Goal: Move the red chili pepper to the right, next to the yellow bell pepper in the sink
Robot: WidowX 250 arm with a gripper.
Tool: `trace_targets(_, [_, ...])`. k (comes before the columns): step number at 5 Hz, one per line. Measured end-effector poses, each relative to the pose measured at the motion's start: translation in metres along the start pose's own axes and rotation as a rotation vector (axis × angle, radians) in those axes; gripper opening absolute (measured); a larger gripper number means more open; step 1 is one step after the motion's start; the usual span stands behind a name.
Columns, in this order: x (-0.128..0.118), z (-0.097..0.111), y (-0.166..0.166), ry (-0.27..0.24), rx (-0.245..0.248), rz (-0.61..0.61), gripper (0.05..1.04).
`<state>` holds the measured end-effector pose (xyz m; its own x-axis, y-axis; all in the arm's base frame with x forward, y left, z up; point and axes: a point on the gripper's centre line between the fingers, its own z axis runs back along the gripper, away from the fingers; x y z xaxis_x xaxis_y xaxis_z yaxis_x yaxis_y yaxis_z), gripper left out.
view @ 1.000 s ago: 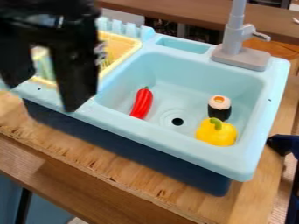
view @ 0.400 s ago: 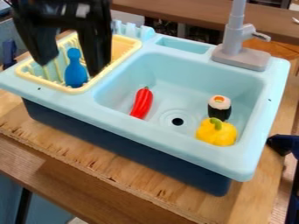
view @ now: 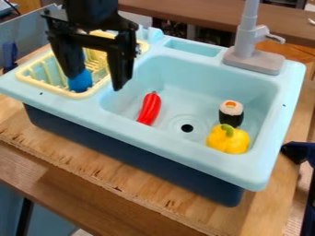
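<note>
The black gripper (view: 97, 82) hangs open over the yellow dish rack (view: 80, 95) and the left edge of the basin, its two fingers wide apart with nothing between them. Its left finger stands in front of a blue object (view: 80, 83) in the rack, hiding the upper part. In the sink basin (view: 178, 69) a red chili pepper (view: 149, 108) lies at the left, apart from the gripper. A sushi roll (view: 231, 113) and a yellow bell pepper (view: 228, 139) sit close together at the basin's right.
A grey faucet (view: 251, 50) rises at the sink's back right. The light-blue sink's front rim (view: 166, 143) stands above a wooden tabletop (view: 123, 184). Something dark blue and black (view: 298, 152) stands at the right edge.
The gripper has moved right and away from the camera, over the rack, its fingers still apart. The blue object's top, visible a moment earlier, is covered by the left finger. The foods have not moved.
</note>
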<state>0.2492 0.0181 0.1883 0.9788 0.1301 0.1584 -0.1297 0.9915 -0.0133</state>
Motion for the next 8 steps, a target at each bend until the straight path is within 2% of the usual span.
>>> trace_targets(1, [0.015,-0.012,-0.002,0.017,-0.002,-0.027,1.004])
trace_targets(3, [0.04,-0.037,-0.019,0.037,0.068,-0.087,1.004])
trace_targets(4, [0.045,-0.057,-0.026,0.059,0.068,-0.083,1.004])
trace_targets(5, [0.048,-0.068,-0.024,0.07,0.086,-0.076,1.004])
trace_targets(6, [0.051,-0.075,-0.022,0.071,0.123,-0.057,1.004])
trace_targets(8, [0.053,-0.096,-0.022,0.097,0.119,-0.043,1.004])
